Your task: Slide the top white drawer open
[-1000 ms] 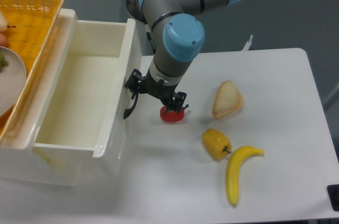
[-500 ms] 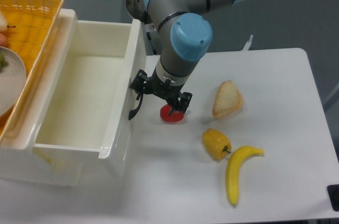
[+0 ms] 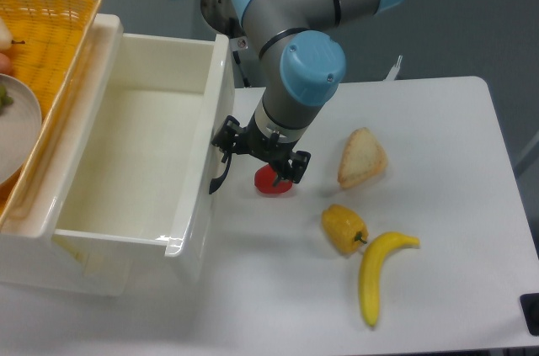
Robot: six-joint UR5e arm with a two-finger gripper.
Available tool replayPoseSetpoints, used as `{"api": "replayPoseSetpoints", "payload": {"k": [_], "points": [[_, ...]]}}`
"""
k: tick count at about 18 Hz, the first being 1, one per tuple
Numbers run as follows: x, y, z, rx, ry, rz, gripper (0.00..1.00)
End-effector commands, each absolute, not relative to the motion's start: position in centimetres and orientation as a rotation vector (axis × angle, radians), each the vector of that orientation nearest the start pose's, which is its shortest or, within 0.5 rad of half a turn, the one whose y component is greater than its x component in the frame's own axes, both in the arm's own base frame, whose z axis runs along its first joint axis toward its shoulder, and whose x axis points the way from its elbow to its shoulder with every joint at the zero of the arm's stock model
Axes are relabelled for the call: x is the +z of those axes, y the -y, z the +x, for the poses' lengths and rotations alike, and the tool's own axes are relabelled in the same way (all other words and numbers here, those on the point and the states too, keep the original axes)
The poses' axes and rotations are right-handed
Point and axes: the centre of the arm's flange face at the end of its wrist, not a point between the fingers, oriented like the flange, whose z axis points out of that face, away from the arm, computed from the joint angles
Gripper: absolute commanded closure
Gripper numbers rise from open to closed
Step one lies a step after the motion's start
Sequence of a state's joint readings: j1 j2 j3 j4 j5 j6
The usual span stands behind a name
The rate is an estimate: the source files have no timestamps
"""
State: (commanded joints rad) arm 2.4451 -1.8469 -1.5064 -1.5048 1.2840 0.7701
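A white tabletop (image 3: 438,120) stands before a grey wall, with a cabinet at its left side. The top drawer (image 3: 139,154) is pulled far out of the cabinet toward the right, its cream interior bare and open to the camera, its front panel facing the arm. The black handle (image 3: 221,178) curves off that front, and the end effector (image 3: 259,158) sits right at it, one dark finger (image 3: 227,135) against the handle's upper end; it does not grip the handle but only rests against it. A small red object (image 3: 274,181) lies on the tabletop just under the other finger. To the right lie a bread slice (image 3: 362,158), a yellow pepper (image 3: 344,228) and a banana (image 3: 377,272), the last two nearly touching. A wicker basket (image 3: 42,53) holding a plate (image 3: 17,129) rests on the cabinet top.
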Motion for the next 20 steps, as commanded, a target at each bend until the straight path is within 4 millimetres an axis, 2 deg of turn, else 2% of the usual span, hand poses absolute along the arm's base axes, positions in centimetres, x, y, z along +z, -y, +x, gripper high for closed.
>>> {"api": "replayPoseSetpoints", "payload": {"k": [8, 15, 20], "points": [[38.4, -49.0, -35.2, -0.555, 0.263, -2.924, 0.0], [38.5, -48.0, -36.0, -0.566, 0.295, -2.916, 0.0], [41.6, -46.5, -36.5, -0.481, 0.302, -2.882, 0.0]]}}
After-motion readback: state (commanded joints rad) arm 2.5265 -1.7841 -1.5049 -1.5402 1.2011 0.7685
